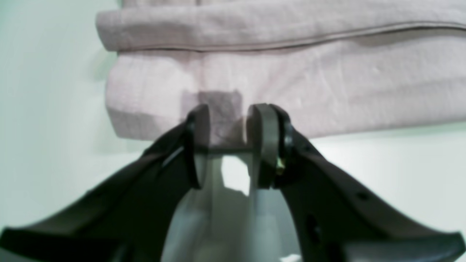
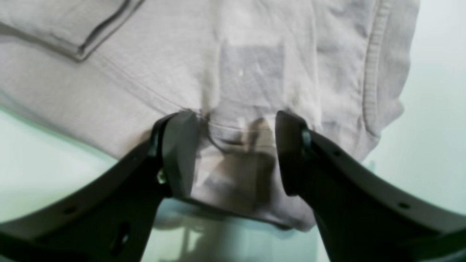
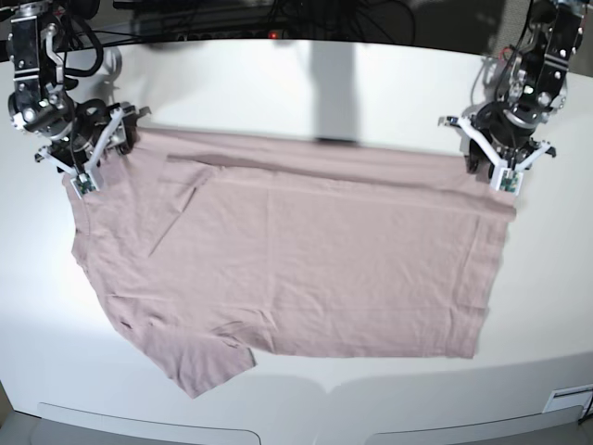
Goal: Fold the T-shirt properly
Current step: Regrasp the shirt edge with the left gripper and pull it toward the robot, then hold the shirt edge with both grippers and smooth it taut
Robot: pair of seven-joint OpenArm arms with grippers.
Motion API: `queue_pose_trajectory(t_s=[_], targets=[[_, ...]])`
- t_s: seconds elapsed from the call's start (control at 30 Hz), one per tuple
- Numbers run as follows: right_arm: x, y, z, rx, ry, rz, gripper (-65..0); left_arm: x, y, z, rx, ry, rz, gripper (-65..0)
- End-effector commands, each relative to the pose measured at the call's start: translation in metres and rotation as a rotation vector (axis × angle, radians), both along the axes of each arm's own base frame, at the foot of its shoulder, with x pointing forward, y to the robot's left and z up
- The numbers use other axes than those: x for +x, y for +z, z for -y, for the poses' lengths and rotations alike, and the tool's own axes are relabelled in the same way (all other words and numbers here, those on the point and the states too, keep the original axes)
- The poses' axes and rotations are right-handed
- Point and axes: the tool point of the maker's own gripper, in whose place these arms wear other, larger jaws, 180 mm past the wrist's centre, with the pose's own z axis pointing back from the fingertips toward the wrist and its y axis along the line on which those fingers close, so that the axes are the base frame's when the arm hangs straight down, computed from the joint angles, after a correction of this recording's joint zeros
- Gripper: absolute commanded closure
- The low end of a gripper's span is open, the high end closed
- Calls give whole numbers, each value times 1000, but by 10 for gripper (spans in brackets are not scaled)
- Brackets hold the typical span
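Observation:
The dusty pink T-shirt (image 3: 296, 269) lies spread flat across the white table (image 3: 324, 83), with a narrow strip folded over along its far edge and one sleeve (image 3: 208, 362) sticking out at the near left. My left gripper (image 3: 498, 171) stands at the shirt's far right corner. In the left wrist view its jaws (image 1: 227, 123) are apart and straddle the layered edge of the T-shirt (image 1: 291, 80). My right gripper (image 3: 102, 158) is at the far left corner. Its jaws (image 2: 236, 145) stand wide, with loose T-shirt fabric (image 2: 145, 72) lying between them.
Dark cables and equipment (image 3: 278, 19) run along the table's back edge. Bare white tabletop surrounds the shirt on every side. The table's front edge, with a small label (image 3: 565, 400), lies at the near right.

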Motion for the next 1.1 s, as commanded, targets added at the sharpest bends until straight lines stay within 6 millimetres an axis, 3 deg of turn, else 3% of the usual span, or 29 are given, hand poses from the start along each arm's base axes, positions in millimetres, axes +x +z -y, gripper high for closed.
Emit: queue_pose_trajectory(t_s=[0.0,0.2,0.47,0.63,0.83,1.07], targets=[[-5,5,16,-40,-16,-14,-345,-48,-28,-17,71,6,-213,-200],[-23,15,27,-17,-41,-13,-345,-76,-27,-32,76,45,-241,-199],[-38,24,28,-31,-41,-25,-345,-122,-23,-15,52,12,-296,-199],[-41,27,16,-21,-25,-19,-345,-121,-13,-4,32,-5,-271,-199],[-44,23,2,8,-39,-22,-345,-128,-15,-5,46,-10,-305,-199],[-48,27,16,-21,-70,-31,-345,-134,-17,-13,82,11,-327,-199]])
